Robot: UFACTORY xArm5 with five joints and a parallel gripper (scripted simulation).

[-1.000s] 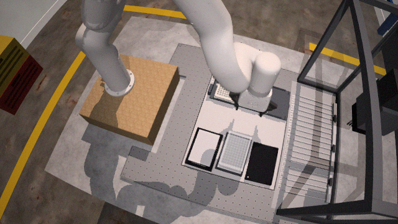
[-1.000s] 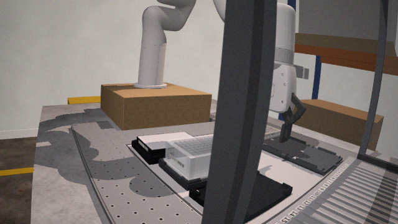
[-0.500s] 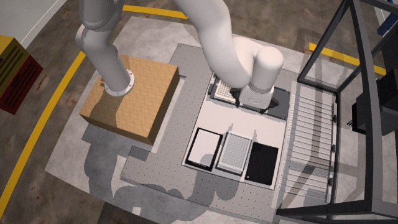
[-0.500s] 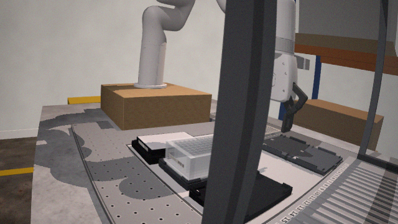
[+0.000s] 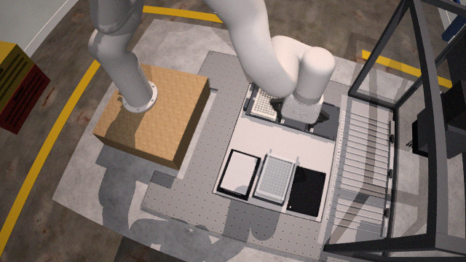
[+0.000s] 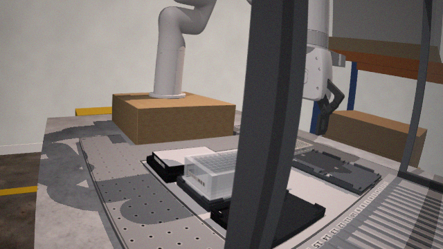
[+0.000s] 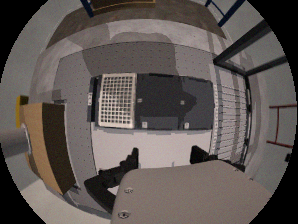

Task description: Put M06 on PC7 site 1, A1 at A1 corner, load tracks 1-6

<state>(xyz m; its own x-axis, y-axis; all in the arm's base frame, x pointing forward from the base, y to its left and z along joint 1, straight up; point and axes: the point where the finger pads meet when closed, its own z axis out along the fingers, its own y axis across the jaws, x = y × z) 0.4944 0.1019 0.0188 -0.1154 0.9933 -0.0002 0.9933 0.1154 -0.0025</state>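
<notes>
Although M06 [image 5: 263,105] [image 6: 302,145] [image 7: 117,100] is on site 1 of PC7 [image 5: 328,127] [image 6: 340,170] [image 7: 160,92], by the handle [image 5: 247,103] [image 7: 92,100], I can't confirm it's flat in the locators or A1 is matched. Any raised edge could ride up or shift in the push. Jaws apart, nothing between them, above the carrier. Lowering them there could clip the plate or locators; pushing off-center on the handle end could yaw PC7. Its front end is near the rails [image 5: 367,135] [image 6: 392,207] [image 7: 230,107], not in the tracks; slight sideways error could put it up on the ribs. M09 [image 5: 274,178] [image 6: 211,173] and M60 [image 5: 238,172] [image 6: 185,155] are in their nests; a low arm swing could knock M09, the tall one.
</notes>
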